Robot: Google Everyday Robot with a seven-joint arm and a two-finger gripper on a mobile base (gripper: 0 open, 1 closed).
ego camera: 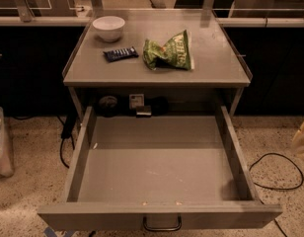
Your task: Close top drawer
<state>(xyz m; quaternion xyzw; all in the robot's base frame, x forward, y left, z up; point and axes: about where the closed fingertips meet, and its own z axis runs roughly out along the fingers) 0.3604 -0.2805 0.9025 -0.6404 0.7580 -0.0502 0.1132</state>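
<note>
The top drawer [157, 169] of the grey cabinet is pulled far out toward me. Its floor is bare grey with a few crumbs. Its flat front panel [93, 216] lies along the bottom edge of the view, with a small dark loop handle [162, 225] at its centre. My gripper [303, 136] shows only as a pale shape at the right edge, beside and apart from the drawer's right wall. The other drawer fronts are out of view.
On the cabinet top [216, 65] stand a white bowl [108, 27], a dark snack bar [121, 54] and a green chip bag [169, 52]. Small dark items [108, 104] sit behind the drawer. A black cable [270, 172] loops on the floor at right. A bin [1, 142] stands at left.
</note>
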